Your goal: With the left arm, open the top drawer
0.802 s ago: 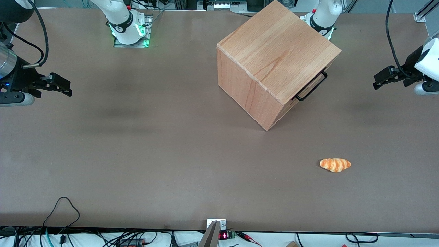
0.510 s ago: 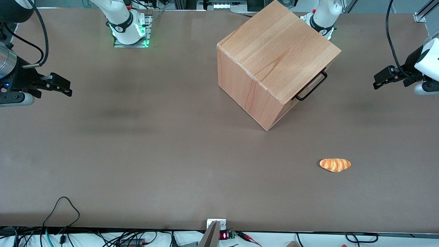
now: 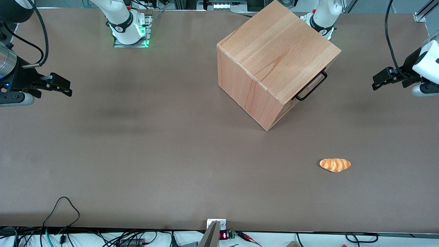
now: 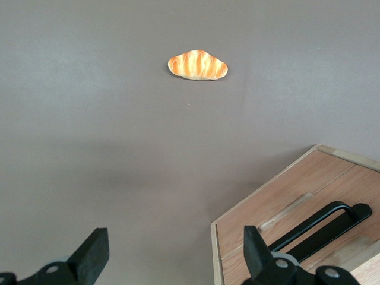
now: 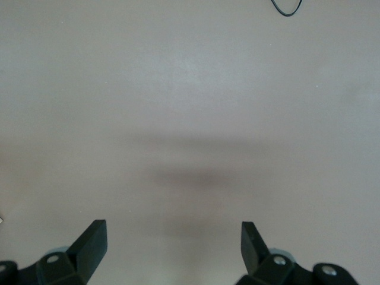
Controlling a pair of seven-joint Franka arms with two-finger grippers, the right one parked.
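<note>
The beech-wood cube cabinet [image 3: 274, 58] stands on the table, turned at an angle. Its top drawer [image 3: 320, 81] is shut, with the thin black bar handle [image 3: 310, 86] on the face that looks toward the working arm's end of the table. My left arm's gripper [image 3: 374, 83] hovers above the table, in front of that face and well apart from the handle. The left wrist view shows it [image 4: 175, 240] open and empty, with the drawer front [image 4: 362, 193] and handle [image 4: 323, 228] beside one finger.
A small orange striped bread roll [image 3: 335, 164] lies on the brown table [image 3: 154, 144], nearer the front camera than the cabinet; it also shows in the left wrist view [image 4: 198, 65]. A black cable loop [image 3: 61, 209] lies at the table's near edge.
My left gripper has sunk very slightly. The cabinet, drawer and bread roll have not moved.
</note>
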